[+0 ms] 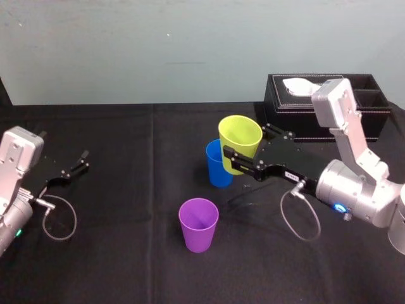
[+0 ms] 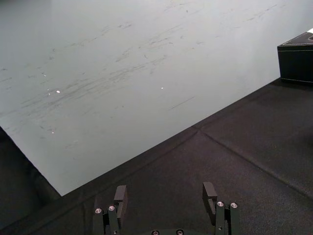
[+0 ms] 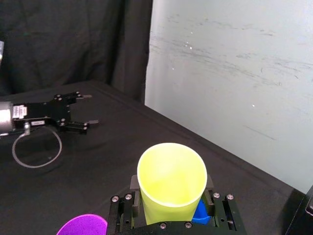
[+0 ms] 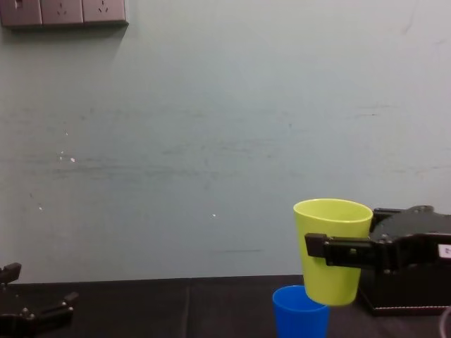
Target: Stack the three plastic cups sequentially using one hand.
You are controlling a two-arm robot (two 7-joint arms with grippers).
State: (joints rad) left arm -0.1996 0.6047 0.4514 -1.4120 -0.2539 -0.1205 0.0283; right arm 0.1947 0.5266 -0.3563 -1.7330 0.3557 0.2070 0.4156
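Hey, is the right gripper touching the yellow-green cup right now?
Touching. The chest view shows the right gripper clamped across the yellow-green cup, holding it raised; the right wrist view shows its fingers pressed against both sides.

The table lies open between the left pincer, parked far left with fingers apart, and the cups. The yellow cup, clamped in the right pincer, crowds the air over the blue cup. The purple cup stands apart in front. The box blocks the far right.
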